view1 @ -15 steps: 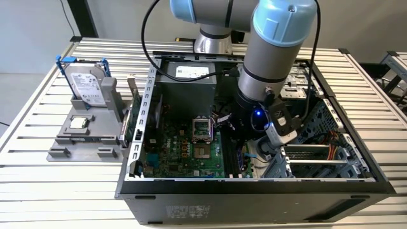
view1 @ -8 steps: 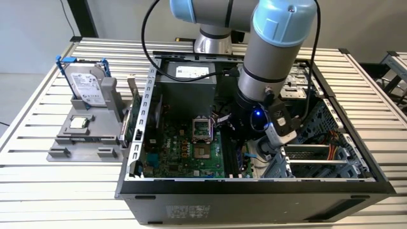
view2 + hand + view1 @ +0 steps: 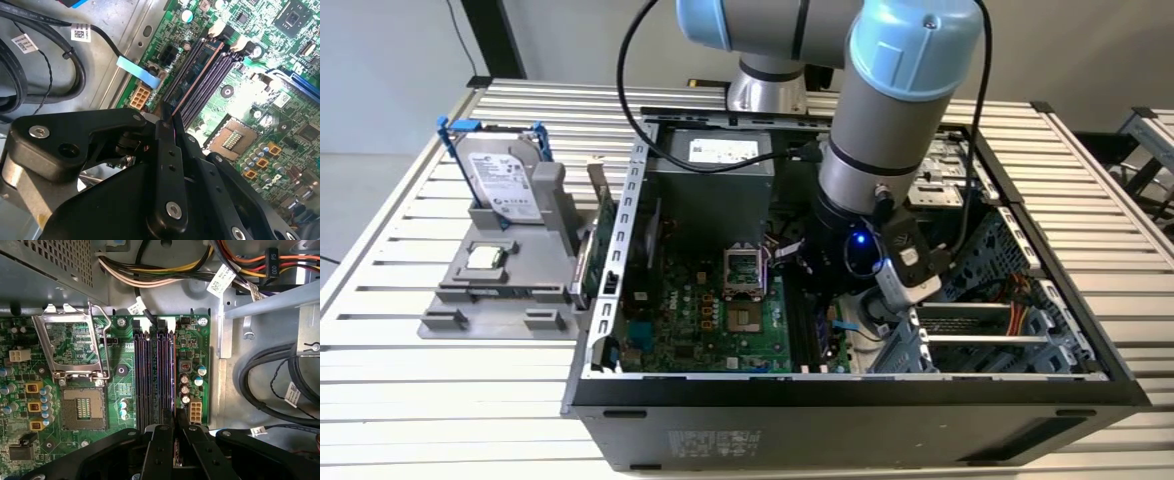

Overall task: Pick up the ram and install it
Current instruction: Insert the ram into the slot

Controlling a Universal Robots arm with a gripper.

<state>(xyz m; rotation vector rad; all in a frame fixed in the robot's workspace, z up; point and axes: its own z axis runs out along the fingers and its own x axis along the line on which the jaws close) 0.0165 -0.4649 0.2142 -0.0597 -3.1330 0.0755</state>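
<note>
Here, a slatted metal bench (image 3: pixel 400 400) carries an open computer case (image 3: pixel 854 410) lying on its side, with the green motherboard (image 3: pixel 707 320) facing up. The robot arm (image 3: pixel 887 110) reaches down into the case from above, near the middle of the board's edge toward the exterior view's right. On the exterior view's left, outside the case, a grey fixture (image 3: pixel 494 290) holds a silver hard drive (image 3: pixel 500 180) in a blue frame standing upright, with a small square processor chip (image 3: pixel 486 257) lying flat in front of it.

Inside the case, the open processor socket (image 3: pixel 82 412) lies beside a row of long dark memory slots (image 3: pixel 145 375), with its metal retaining frame (image 3: pixel 72 345) swung up.

The black pincer (image 3: pixel 176 432) hangs directly over those slots, its two fingers (image 3: pixel 159 450) drawn close and pinching the ram (image 3: pixel 175 452), of which a thin edge shows between them in both wrist views. In the second wrist view the pincer (image 3: pixel 172 122) holds the ram near its middle, lined up along the outermost slot; whether it is touching a slot cannot be told.

A bundle of coloured cables (image 3: pixel 165 272) runs past the far end of the slots.
</note>
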